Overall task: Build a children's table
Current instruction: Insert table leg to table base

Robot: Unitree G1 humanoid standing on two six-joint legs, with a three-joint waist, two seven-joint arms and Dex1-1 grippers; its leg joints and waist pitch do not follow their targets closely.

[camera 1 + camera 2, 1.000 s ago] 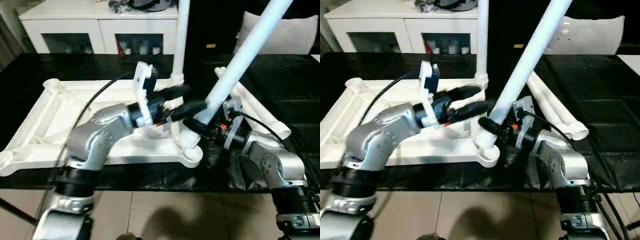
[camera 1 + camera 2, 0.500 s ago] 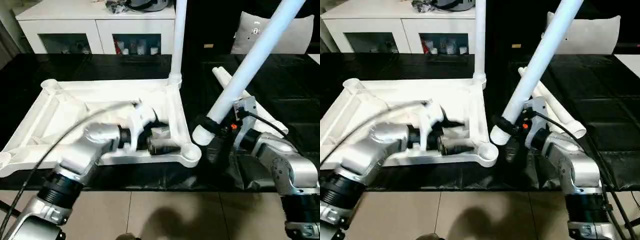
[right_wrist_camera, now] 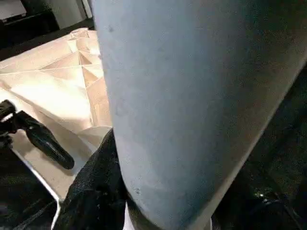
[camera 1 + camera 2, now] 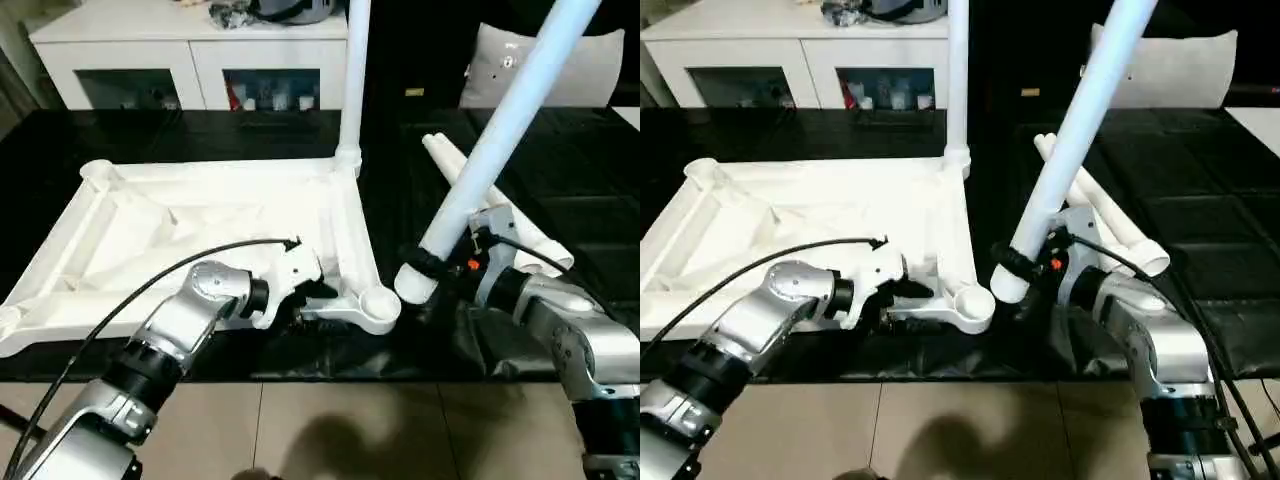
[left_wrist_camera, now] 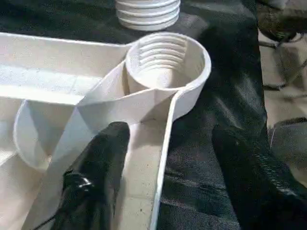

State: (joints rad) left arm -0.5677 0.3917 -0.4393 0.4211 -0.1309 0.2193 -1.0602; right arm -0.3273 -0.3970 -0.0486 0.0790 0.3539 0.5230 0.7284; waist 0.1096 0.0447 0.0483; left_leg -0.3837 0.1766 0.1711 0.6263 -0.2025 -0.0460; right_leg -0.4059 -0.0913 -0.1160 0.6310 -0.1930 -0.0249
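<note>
Head views: white table top [image 4: 200, 230] lies ribbed side up on black surface [image 4: 200, 130]; one leg [image 4: 353, 80] stands upright in far corner socket. Right gripper [image 4: 432, 272] clamps tilted leg [image 4: 500, 130] near threaded end, just beside near corner socket [image 4: 372, 306]. Two spare legs [image 4: 530, 235] lie behind.

Left wrist view: left gripper [image 5: 168, 177] open, fingers [image 5: 96, 177] straddling top's rim near threaded socket.

Right wrist view: held leg close up, ribbed top beyond.
</note>
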